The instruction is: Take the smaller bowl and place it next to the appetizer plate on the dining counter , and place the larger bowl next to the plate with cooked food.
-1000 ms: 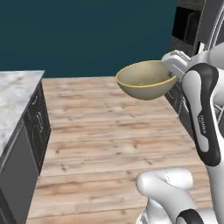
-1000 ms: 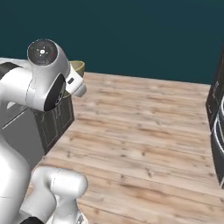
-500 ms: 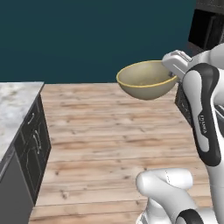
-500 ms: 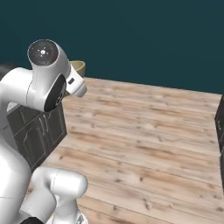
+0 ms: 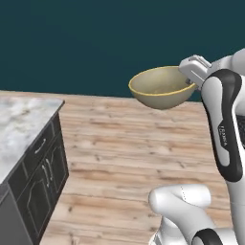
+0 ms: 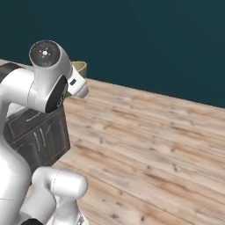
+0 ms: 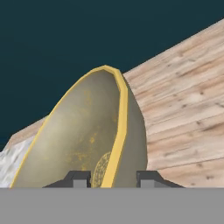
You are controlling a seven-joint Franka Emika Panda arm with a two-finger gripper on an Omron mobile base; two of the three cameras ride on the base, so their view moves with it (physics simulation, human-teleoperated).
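While the larger bowl (image 5: 162, 88) hangs in the upper centre of the left base frame, the gripper (image 7: 113, 178) has its rim pinched, one tip inside, one outside. The background has slid since a second ago: the marble worktop (image 5: 19, 134) is larger at lower left. That's the base driving, not the bowl moving. I judge it mid-transit to the dining counter, placement pending.
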